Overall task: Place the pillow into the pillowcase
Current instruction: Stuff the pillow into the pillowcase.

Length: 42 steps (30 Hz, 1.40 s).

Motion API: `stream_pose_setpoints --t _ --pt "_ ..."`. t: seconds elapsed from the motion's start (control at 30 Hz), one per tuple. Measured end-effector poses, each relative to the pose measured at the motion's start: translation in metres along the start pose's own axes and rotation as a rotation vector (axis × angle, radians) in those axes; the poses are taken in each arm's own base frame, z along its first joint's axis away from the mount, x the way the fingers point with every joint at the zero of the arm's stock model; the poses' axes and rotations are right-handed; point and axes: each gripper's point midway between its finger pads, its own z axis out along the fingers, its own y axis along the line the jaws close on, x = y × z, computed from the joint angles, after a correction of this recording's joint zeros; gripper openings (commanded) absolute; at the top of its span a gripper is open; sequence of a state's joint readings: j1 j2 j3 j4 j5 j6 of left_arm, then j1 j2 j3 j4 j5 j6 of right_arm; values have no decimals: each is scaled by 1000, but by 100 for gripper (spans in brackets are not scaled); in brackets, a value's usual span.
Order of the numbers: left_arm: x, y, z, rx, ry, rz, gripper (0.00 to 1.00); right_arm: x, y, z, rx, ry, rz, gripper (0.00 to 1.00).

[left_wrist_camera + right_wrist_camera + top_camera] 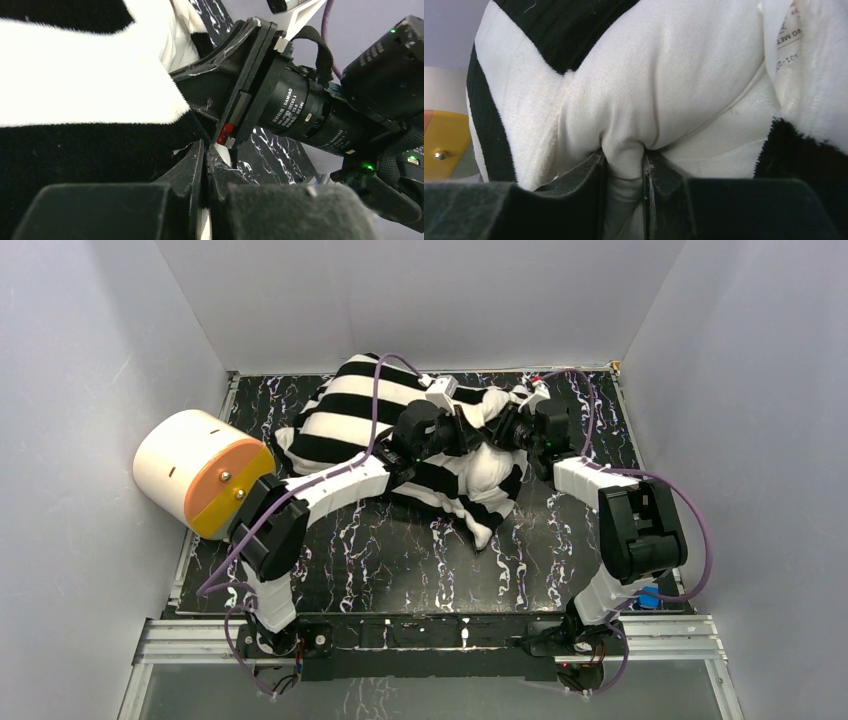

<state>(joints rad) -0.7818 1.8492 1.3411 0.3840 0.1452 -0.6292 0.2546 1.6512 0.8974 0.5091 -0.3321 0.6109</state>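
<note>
The black-and-white striped pillowcase (345, 410) lies bunched at the back middle of the table. The white pillow (490, 468) bulges out of its right end. Both grippers meet at that end. My left gripper (466, 435) (205, 150) is shut, with a thin edge of the pillowcase (75, 85) caught between its fingers. Facing it from the right, my right gripper (505, 430) (624, 165) pinches a fold of the pillow (674, 90). Striped pillowcase (564, 30) flanks that fold on both sides. The right gripper's black body (260, 85) fills the left wrist view close by.
A cream cylinder with an orange face (200, 472) rests at the left edge of the black marbled table (400, 550), beside the left arm's elbow. White walls close in the back and both sides. A label (791, 35) shows on the pillow.
</note>
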Motion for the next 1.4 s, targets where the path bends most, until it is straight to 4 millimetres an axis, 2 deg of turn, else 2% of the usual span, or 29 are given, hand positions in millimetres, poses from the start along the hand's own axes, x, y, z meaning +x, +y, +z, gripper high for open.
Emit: stream_pose_setpoints --t 0.03,0.1,0.17,0.27,0.37,0.47,0.57,0.63,0.77,0.83,0.9,1.03,1.1,1.2,1.3,1.37,1.4 --pt "-5 -1 -3 -12 -12 2 8 -1 2 0 -2 10 -17 38" --pt "-19 -4 -15 -36 -35 6 28 -5 5 0 5 40 -50 44" --pt "-32 -18 -27 -25 -36 29 40 -11 8 -2 19 60 -78 46" --pt "-55 -47 -46 -12 -59 100 47 -15 16 -13 36 93 -100 47" --pt "-67 -62 -70 -39 -75 183 52 -10 20 -31 72 135 -104 49" --pt "-59 -64 -88 -95 -58 248 54 -7 23 -51 113 162 -102 52" --pt "-39 -53 -94 -178 -13 299 56 -8 31 -69 127 172 -107 54" --pt "-18 -39 -94 -244 35 332 56 -8 36 -81 131 178 -105 56" --pt "11 -23 -86 -281 122 384 56 -9 38 -100 180 174 -97 56" --pt "19 -23 -81 -263 148 394 50 -10 35 -109 227 163 -87 56" --pt "21 -28 -76 -230 155 395 47 -13 31 -119 279 141 -78 56" --pt "9 -51 -58 -142 124 397 46 -13 23 -138 353 81 -48 54" --pt "4 -65 -43 -81 105 400 44 -10 15 -145 395 59 -25 54" --pt "10 -70 -16 -30 114 401 36 -2 2 -150 460 54 13 53" --pt "29 -50 15 -41 169 393 28 3 -9 -152 514 60 34 51" --pt "42 -14 31 -91 215 362 26 4 -13 -150 526 60 52 49" --pt "49 12 35 -124 237 329 26 6 -13 -148 520 62 57 49"
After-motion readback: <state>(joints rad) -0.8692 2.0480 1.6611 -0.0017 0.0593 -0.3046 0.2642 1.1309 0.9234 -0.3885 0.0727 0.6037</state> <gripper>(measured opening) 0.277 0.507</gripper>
